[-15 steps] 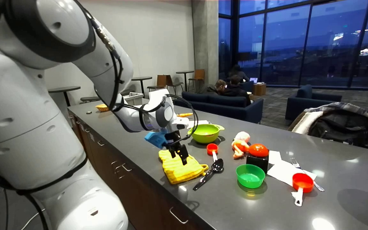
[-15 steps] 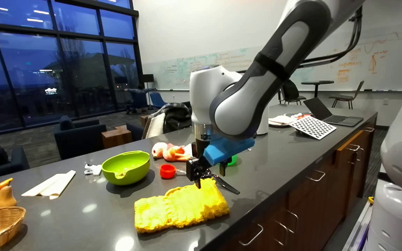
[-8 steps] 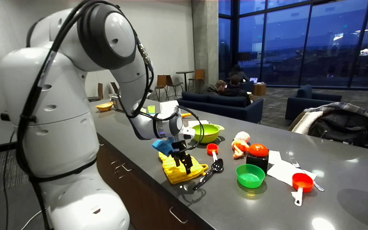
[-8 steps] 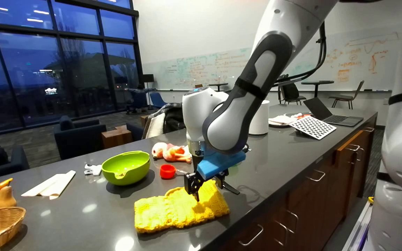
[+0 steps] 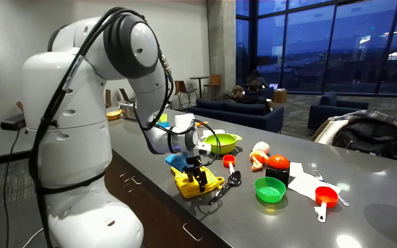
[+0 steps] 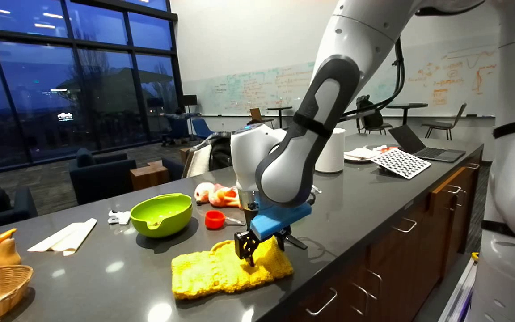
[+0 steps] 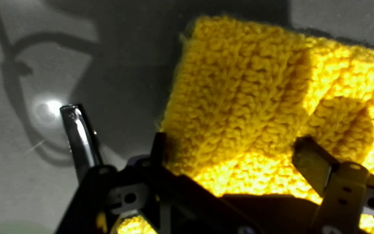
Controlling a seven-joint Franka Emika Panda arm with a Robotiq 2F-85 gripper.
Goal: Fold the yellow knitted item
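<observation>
The yellow knitted item (image 5: 187, 189) lies on the dark counter, spread out and roughly flat with ridges; in an exterior view (image 6: 204, 275) it looks long. It fills much of the wrist view (image 7: 239, 84). My gripper (image 6: 266, 256) is open and points down over the end of the item nearest the black spoon. In the wrist view (image 7: 232, 141), one fingertip is at the item's left edge and the other is over its middle, with knitting between them. Both fingertips are at or very near the item's surface; exact contact cannot be told.
A black spoon (image 5: 223, 189) lies close beside the item. A red measuring cup (image 6: 215, 220), a lime-green bowl (image 6: 161, 217) and a pink doll (image 6: 218, 195) stand behind it. A green bowl (image 5: 270, 190) is farther along. The counter's front edge is near the item.
My gripper has moved almost straight down, from above the item to its surface near the spoon end. The fingers stay apart. The item has barely moved.
</observation>
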